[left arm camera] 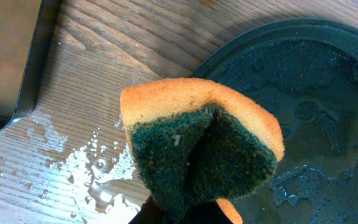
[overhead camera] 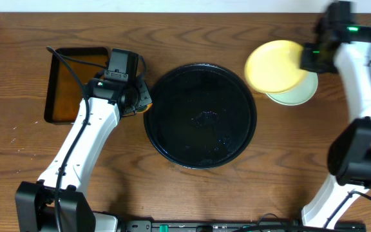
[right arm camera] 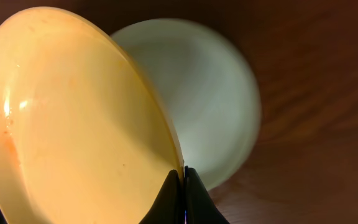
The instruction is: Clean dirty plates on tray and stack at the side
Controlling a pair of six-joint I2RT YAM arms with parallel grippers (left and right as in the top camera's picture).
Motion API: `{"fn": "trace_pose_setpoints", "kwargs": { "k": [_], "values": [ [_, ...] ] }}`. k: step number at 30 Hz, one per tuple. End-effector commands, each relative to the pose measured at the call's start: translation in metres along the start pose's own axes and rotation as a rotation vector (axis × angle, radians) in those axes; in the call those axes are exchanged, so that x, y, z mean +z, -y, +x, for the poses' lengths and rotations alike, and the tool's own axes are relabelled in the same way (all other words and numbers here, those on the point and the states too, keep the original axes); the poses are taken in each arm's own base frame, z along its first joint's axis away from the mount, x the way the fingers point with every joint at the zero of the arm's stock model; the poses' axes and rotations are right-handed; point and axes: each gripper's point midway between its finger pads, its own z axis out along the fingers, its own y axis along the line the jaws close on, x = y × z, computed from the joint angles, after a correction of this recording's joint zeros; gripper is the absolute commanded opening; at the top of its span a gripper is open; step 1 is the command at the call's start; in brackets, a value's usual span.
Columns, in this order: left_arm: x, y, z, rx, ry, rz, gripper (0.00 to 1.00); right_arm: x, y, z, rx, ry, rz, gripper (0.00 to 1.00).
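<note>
The yellow plate [overhead camera: 275, 64] is off the round tray [overhead camera: 172, 96] and up in the air at the upper right of the overhead frame. It tilts steeply over a mint plate [overhead camera: 301, 93] that lies flat on the surface [overhead camera: 192, 200] just right of the tray. The right hand [right arm camera: 184, 186] has its two fingers pinched tight on the yellow plate's rim, at the bottom of the right wrist frame. That plate looks mostly wiped, though a faint orange trace clings to its edge at the left of the same frame.

Only one pale rim shows beneath it. Whether a second mint plate sits under the first cannot be told from here, and no third plate appears anywhere else.

The round tray fills the middle of the overhead frame and carries no plates, only a film of water and droplets. Left of it, the left hand [overhead camera: 137, 100] is closed on a folded sponge [left arm camera: 204, 149], orange outside and green inside, which hangs over the tray's left edge. Further left lies the rectangular tray [overhead camera: 49, 84] of brown liquid, with water drops [left arm camera: 86, 168] spattered on the wood between.

By my reckoning the task is near its close: the scrubbing seems finished, and what remains is laying the yellow plate flat on the stack and letting go
</note>
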Motion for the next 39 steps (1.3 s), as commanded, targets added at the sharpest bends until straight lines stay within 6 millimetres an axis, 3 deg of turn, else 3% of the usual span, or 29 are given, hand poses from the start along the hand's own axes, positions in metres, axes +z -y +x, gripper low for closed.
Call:
{"fn": "trace_pose_setpoints", "kwargs": {
  "k": [1,5,11,14,16,19,20,25,32,36,39],
  "values": [
    [0.007,-0.005,0.006,-0.003,-0.021,-0.016,0.08,-0.016,0.016,-0.009,0.038,0.037,-0.079,0.01],
    [0.008,-0.005,0.005,-0.003,-0.018,-0.017,0.08,-0.005,0.041,-0.006,0.092,0.032,-0.071,0.01],
    [0.008,-0.005,0.006,-0.003,-0.020,-0.017,0.08,0.017,0.044,0.000,0.120,0.040,-0.087,0.02],
    [0.008,-0.005,0.006,-0.003,-0.020,-0.017,0.08,0.029,0.044,0.006,0.156,0.034,-0.096,0.33],
    [0.008,-0.005,0.006,-0.003,-0.019,-0.018,0.08,0.034,0.037,0.011,0.142,0.024,-0.133,0.61],
    [0.008,-0.005,0.005,-0.003,-0.019,-0.018,0.08,0.040,0.028,0.021,0.121,-0.005,-0.172,0.84],
    [0.008,-0.005,0.005,-0.003,-0.018,-0.018,0.08,0.041,0.023,0.025,0.118,-0.018,-0.189,0.88],
    [0.009,-0.004,-0.007,-0.003,0.037,-0.026,0.08,0.035,-0.030,0.042,0.048,-0.078,-0.438,0.96],
    [0.003,-0.031,-0.064,0.040,0.280,-0.181,0.08,0.039,-0.093,0.079,-0.059,-0.173,-0.532,0.97],
    [0.016,-0.048,-0.091,0.135,0.323,-0.214,0.08,0.044,-0.136,0.113,-0.163,-0.237,-0.557,0.96],
    [0.036,-0.078,-0.106,0.092,0.327,-0.255,0.08,0.046,-0.173,0.139,-0.248,-0.265,-0.580,0.95]
  ]
}}
